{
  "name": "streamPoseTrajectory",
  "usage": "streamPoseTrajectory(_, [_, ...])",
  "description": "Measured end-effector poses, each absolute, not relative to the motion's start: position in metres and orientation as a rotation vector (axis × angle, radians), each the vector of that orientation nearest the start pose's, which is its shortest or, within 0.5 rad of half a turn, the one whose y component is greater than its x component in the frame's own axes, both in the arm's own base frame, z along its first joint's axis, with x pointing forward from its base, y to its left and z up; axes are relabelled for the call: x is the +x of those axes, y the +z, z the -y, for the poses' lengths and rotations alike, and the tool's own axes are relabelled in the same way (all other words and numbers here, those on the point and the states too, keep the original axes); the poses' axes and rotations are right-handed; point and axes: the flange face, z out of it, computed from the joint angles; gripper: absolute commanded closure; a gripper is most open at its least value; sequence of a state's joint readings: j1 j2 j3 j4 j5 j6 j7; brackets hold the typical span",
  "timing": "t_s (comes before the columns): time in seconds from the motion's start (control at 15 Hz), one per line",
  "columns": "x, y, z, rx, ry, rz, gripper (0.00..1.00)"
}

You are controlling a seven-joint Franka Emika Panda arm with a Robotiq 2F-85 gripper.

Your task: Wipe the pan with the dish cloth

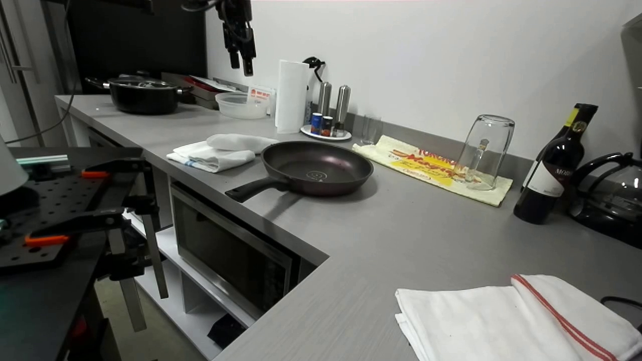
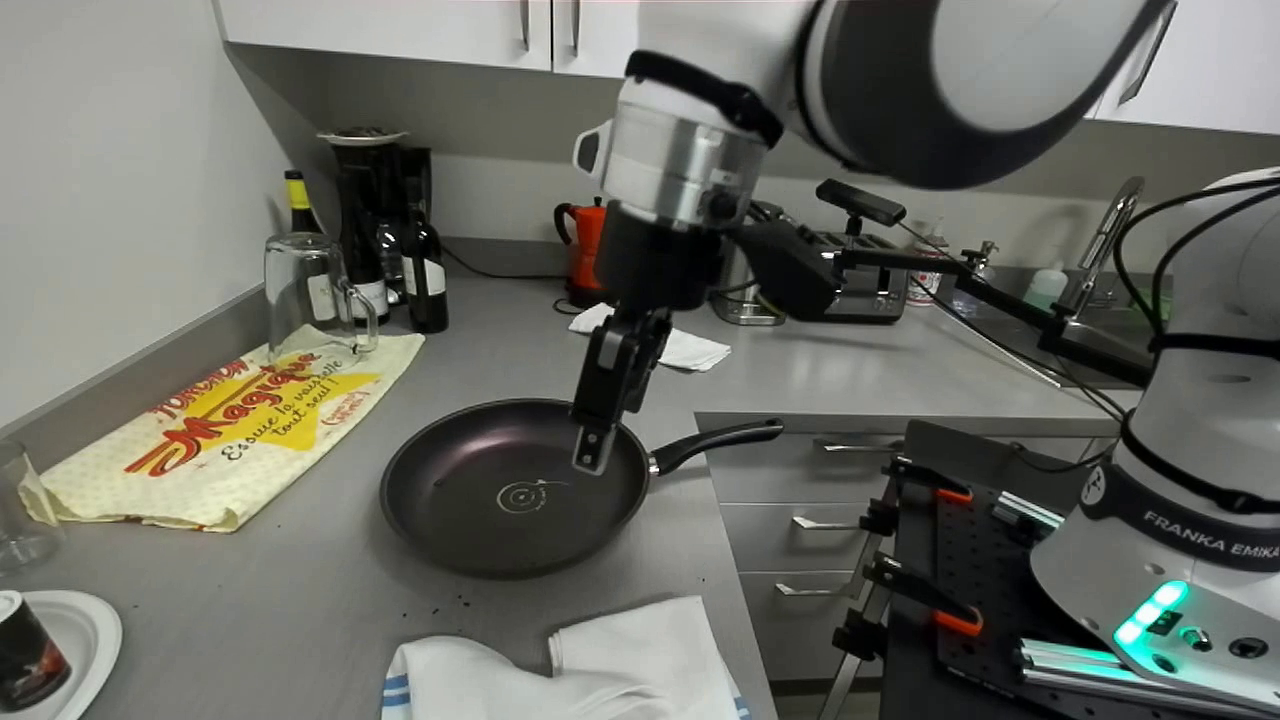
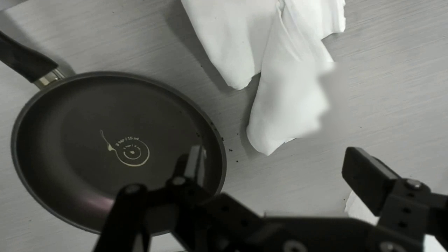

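Note:
The dark frying pan [image 1: 317,168] lies upright on the grey counter; it also shows in an exterior view [image 2: 515,500] and in the wrist view [image 3: 87,150]. A folded white dish cloth with blue stripes [image 1: 213,156] lies bunched beside the pan; it shows at the bottom of an exterior view [image 2: 600,675] and at the top of the wrist view [image 3: 290,87], partly blurred there. My gripper [image 3: 276,162] is open and empty, fingers wide apart, above the counter. In the wrist view one finger overlaps the pan's rim. The gripper also hangs high in an exterior view [image 1: 241,64].
A second white cloth with red stripes [image 1: 481,321] lies on the counter. A yellow towel [image 2: 250,430] bears an upturned glass mug [image 2: 310,290]. Wine bottles [image 1: 554,165], a white plate [image 1: 321,135], paper towels [image 1: 292,98] and a black pot [image 1: 143,98] stand around. Dark crumbs lie near the pan.

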State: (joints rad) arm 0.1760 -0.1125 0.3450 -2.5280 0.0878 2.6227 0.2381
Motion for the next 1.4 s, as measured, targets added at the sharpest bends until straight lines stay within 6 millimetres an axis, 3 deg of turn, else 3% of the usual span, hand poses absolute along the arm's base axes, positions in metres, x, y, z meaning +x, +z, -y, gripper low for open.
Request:
streamPoseTrajectory(0.4, [0.476, 0.254, -0.227, -3.014, -0.138, 0.29, 0.0])
streamPoseTrajectory(0.73, [0.516, 0.208, -0.247, -2.958, -0.051, 0.23, 0.0])
streamPoseTrajectory(1.07, [0.531, 0.184, -0.274, -2.89, 0.028, 0.162, 0.0])
streamPoseTrajectory(1.4, [0.524, 0.164, -0.29, -2.859, 0.14, 0.145, 0.0])
